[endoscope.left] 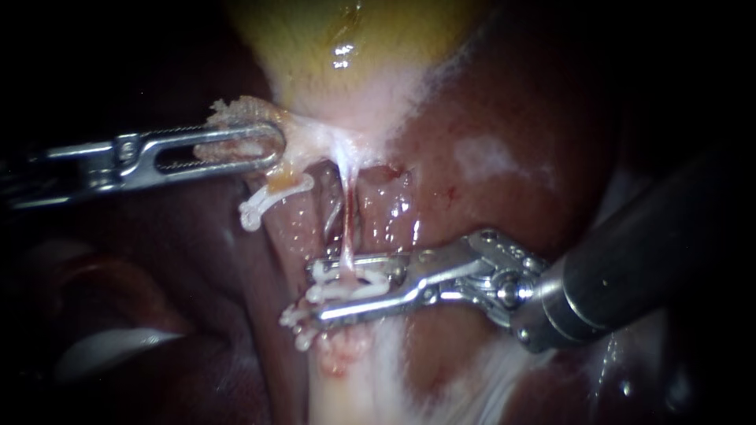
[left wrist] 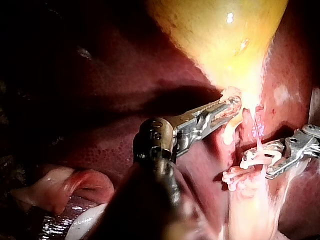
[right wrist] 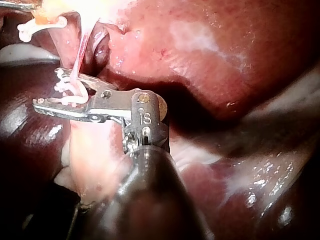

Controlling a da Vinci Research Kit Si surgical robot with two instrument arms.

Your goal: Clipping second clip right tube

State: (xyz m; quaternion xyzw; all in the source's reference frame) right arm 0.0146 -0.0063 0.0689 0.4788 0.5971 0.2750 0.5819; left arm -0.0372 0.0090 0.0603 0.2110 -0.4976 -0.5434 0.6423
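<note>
A thin pink tube (endoscope.left: 346,224) runs down from the gallbladder's neck. My right instrument (endoscope.left: 313,293) comes in from the right. Its jaws stand either side of the tube and are still open, holding an unclosed white clip (endoscope.left: 350,283) around it. A second white clip (endoscope.left: 298,321) sits just below the lower jaw. A third clip (endoscope.left: 268,203) is on the tissue to the left, higher up. My left instrument (endoscope.left: 272,145) has slotted jaws shut on pale tissue at the neck of the yellow gallbladder (endoscope.left: 346,47). The right wrist view shows the jaws (right wrist: 50,89) holding the clip (right wrist: 70,92).
Dark red liver (endoscope.left: 512,157) surrounds the site on both sides. A pale white band of tissue (endoscope.left: 346,386) runs down below the clips. In the left wrist view, pink folds (left wrist: 75,182) lie beside my left instrument's shaft.
</note>
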